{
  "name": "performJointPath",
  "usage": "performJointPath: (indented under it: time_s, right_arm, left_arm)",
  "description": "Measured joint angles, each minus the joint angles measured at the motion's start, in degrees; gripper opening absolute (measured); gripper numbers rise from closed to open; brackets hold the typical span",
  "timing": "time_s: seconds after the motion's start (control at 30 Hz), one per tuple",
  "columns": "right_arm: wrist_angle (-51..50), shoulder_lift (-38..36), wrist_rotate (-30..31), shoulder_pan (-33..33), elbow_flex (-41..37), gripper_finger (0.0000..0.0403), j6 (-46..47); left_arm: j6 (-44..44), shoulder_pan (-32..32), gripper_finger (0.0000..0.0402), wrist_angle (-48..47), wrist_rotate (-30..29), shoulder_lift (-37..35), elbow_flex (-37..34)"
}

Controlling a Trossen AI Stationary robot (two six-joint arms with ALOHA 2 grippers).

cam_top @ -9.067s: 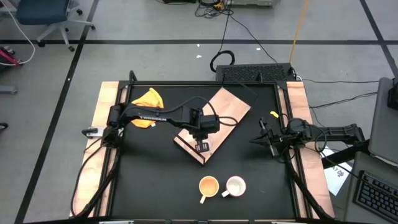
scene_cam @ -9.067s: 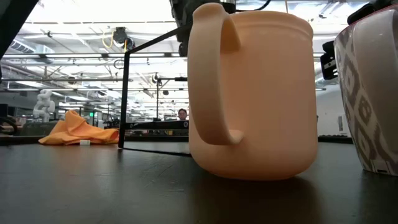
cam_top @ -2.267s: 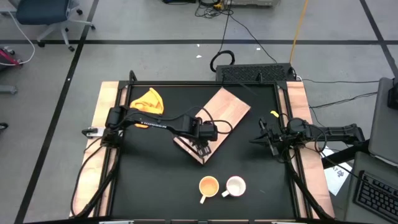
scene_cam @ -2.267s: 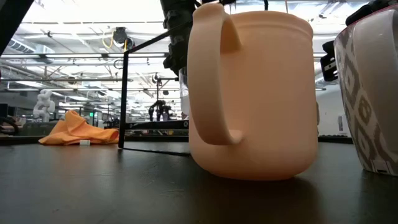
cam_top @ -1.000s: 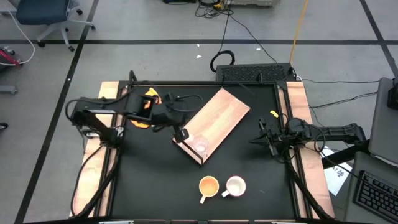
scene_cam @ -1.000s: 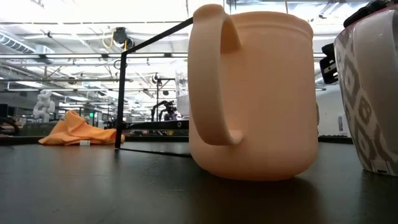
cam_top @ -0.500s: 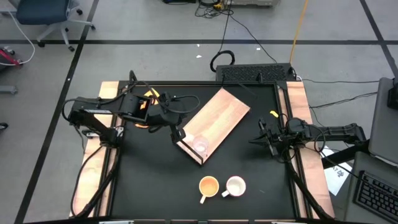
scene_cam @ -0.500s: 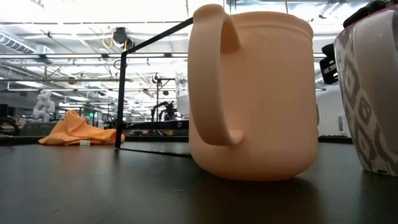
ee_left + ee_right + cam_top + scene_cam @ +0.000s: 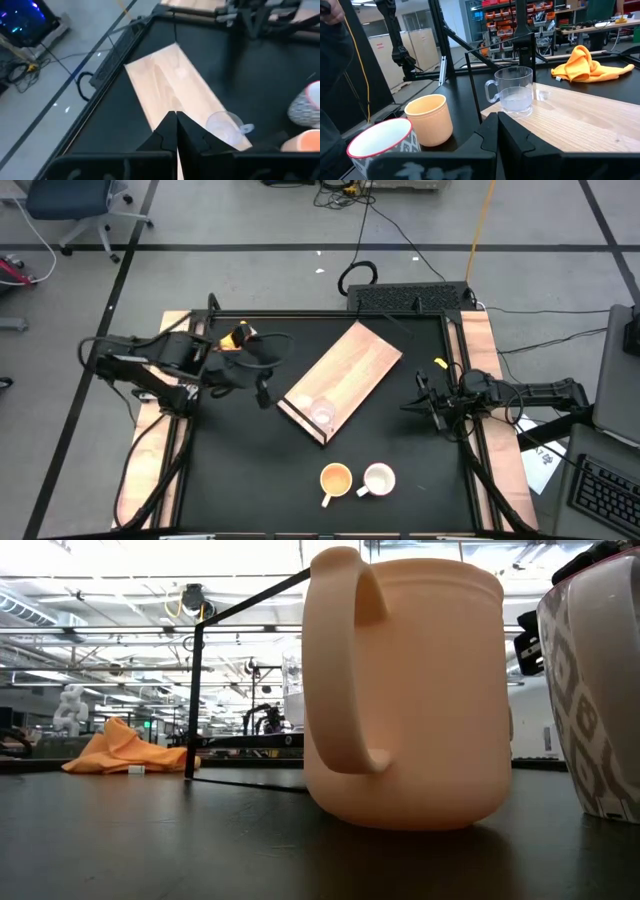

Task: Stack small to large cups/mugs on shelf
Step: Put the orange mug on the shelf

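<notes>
The shelf (image 9: 345, 375), a light wood board, lies slantwise on the black tabletop. The tiny clear glass cup (image 9: 322, 414) stands upright on its near end, also seen in the left wrist view (image 9: 224, 125) and the right wrist view (image 9: 515, 92). The yellow-orange mug (image 9: 335, 479) and the white mug (image 9: 379, 478) stand side by side on the table near the front edge. My left gripper (image 9: 263, 393) hovers shut left of the board, holding nothing. My right gripper (image 9: 414, 403) waits shut at the table's right side.
A yellow cloth (image 9: 238, 337) lies at the far left corner, partly under my left arm. In the low view the yellow-orange mug (image 9: 410, 690) and the white mug (image 9: 595, 690) fill the foreground. Bare tabletop (image 9: 240, 470) lies left of the mugs.
My left gripper has drawn back toward the table's left edge, away from the board, rising a little and staying shut. The glass cup stands on the board where it was.
</notes>
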Motion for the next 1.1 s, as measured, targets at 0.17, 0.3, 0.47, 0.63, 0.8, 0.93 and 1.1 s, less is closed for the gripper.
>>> performJointPath:
  time_s: [0.17,0.3,0.47,0.63,0.8,0.93,1.1]
  right_arm:
    - [0.00,0.00,0.00,0.00,0.00,0.0000,-0.02]
    - [0.01,0.00,0.00,0.00,0.00,0.0000,0.00]
    - [0.00,0.00,0.00,0.00,0.00,0.0000,0.00]
    - [0.00,-0.01,0.00,0.00,0.00,0.0000,0.00]
    - [0.00,-0.02,0.00,0.00,0.00,0.0000,0.00]
    - [-0.02,-0.01,0.00,0.00,0.00,0.0000,0.00]
    - [-0.01,0.00,0.00,0.00,0.00,0.0000,0.00]
  left_arm:
    - [1.06,-1.41,0.0000,-0.01,-1.97,-1.09,0.00]
    - [2.39,-0.64,0.0000,-0.40,-3.23,-2.27,-0.02]
    - [5.44,2.38,0.0000,0.74,-3.85,-4.14,-0.02]
    - [9.10,6.11,0.0000,0.57,-2.03,-5.76,-0.22]
    - [10.14,9.99,0.0000,2.68,-0.83,-9.02,-3.69]
    - [10.39,12.74,0.0000,8.02,1.16,-14.20,-10.53]
    - [11.91,13.75,0.0000,21.34,7.06,-23.75,-24.08]
